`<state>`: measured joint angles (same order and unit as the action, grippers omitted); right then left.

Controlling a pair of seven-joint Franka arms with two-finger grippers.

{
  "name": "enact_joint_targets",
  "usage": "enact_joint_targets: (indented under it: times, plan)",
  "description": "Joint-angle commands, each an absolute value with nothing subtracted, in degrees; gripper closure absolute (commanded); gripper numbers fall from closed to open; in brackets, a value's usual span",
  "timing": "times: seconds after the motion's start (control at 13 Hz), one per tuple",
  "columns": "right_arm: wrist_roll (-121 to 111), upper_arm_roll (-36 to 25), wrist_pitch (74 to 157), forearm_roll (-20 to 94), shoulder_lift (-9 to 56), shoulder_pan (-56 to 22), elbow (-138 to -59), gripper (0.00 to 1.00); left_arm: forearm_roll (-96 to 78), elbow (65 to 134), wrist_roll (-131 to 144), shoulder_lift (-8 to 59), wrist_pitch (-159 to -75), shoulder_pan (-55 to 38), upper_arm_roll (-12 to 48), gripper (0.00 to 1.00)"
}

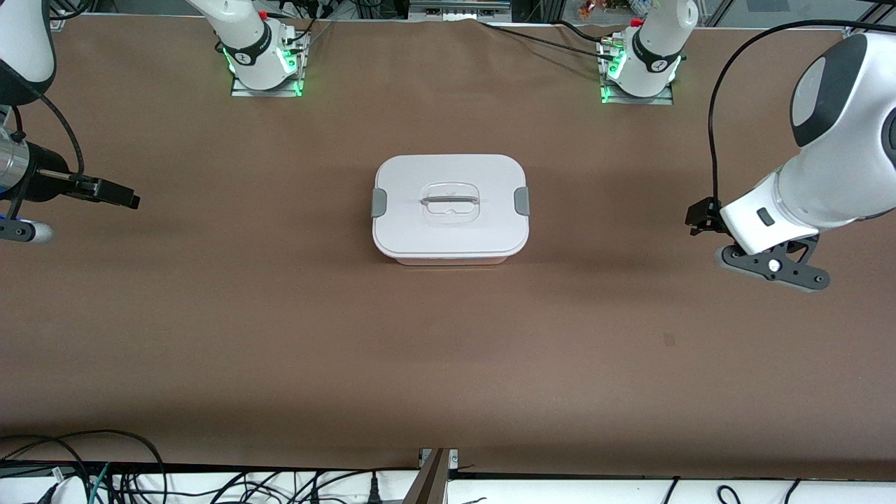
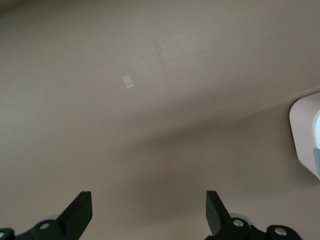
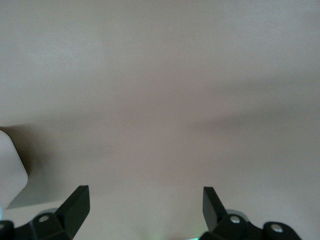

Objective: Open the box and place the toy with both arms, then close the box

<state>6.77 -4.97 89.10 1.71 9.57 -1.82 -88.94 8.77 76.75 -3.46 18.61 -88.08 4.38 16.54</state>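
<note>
The white box (image 1: 450,208) stands in the middle of the brown surface (image 1: 280,336), and I take it as the landmark for everything else. Its lid (image 1: 448,171) lies flat on it and covers it fully, with a grey latch (image 1: 379,202) at the end toward the right arm and a second grey latch (image 1: 521,201) at the end toward the left arm. A shallow handle (image 1: 450,200) sits in the centre of the lid. The latches at the two short ends probably explain why both arms are wanted: each arm can reach the latch on its own side.

No toy shows in any view. It may be inside the closed box, or somewhere out of sight; the pictures do not decide this. So the scene fits a box that waits to be opened as well as a box that has the toy in it and is closed again.

The left gripper (image 2: 149,212) hangs over bare surface, well apart from the box, toward the left arm's end; its fingers (image 2: 80,210) are spread wide and hold nothing. The right gripper (image 3: 145,210) hangs over bare surface toward the right arm's end, also well apart from the box, with its fingers (image 3: 77,207) spread and nothing between them. The right arm seems to wait; the left arm is moving.

I can read no brand, label or writing on the box. A small pale scrap (image 2: 128,81) lies on the surface, without readable marks.
</note>
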Motion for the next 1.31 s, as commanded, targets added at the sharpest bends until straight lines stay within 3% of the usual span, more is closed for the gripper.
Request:
enact_joint_targets:
  times: [0.0,0.15,0.31,1.23]
  plan:
    - [6.77,-4.57,88.77,1.93,10.11,-1.49,-87.71,0.0,4.22,92.51,-1.58,6.18,-96.91,0.45,7.93,0.0]
    - [6.77,-4.57,88.77,1.93,10.11,-1.49,-87.71,0.0,4.39,98.32,0.25,1.77,-100.8,-2.71,3.46,0.0]
    - [6.77,-4.57,88.77,1.93,10.11,-1.49,-87.71,0.0,4.48,99.32,2.11,1.23,-101.07,-4.74,0.53,0.0]
    - [6.77,-4.57,88.77,1.93,10.11,-1.49,-87.8,0.0,4.04,99.14,-1.83,0.0,-100.63,-1.41,2.29,0.0]
